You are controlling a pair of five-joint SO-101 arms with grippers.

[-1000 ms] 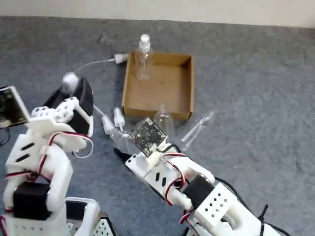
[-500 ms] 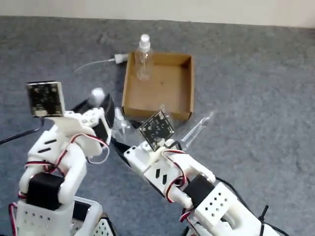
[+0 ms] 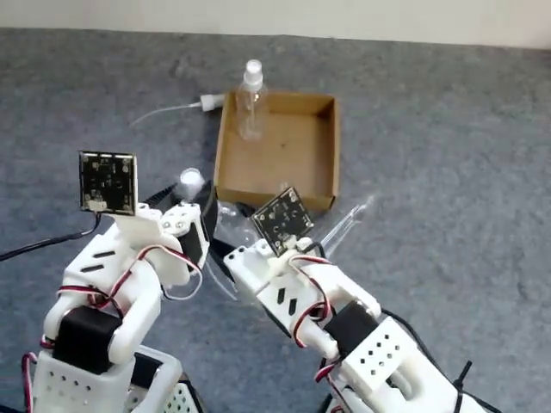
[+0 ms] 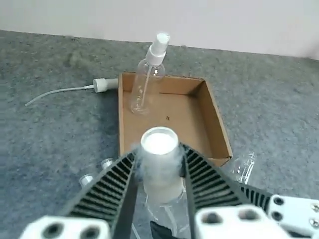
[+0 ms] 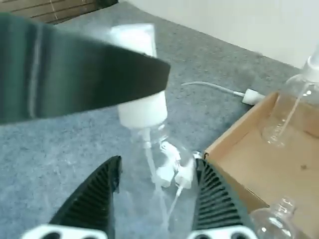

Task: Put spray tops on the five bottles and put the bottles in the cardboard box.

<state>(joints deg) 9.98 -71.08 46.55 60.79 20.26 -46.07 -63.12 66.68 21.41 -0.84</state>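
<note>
Left jaws [image 4: 159,154] clenched on a spray top [image 4: 159,143]; right jaws [image 5: 158,164] grasping a clear bottle [image 5: 169,149] under it.
From above, both jaws meet over a grey, carpet-like worktop [image 3: 448,129] with a pale wall [image 3: 344,15] along its far edge; just beyond them sits the cardboard box [image 3: 288,155], a capped bottle [image 3: 250,99] leaning on its far rim, a loose spray top [image 3: 211,103] outside its left side, and an uncapped bottle [image 3: 344,225] lying off to the right jaws' side. Left wrist view: two more tops [image 4: 87,179] lie on the grey surface beside the clenched jaws. Right wrist view: the other arm's dark finger [image 5: 75,74] crosses in front of the held top, whose tube hangs into the clear bottle; a box corner shows beyond.
</note>
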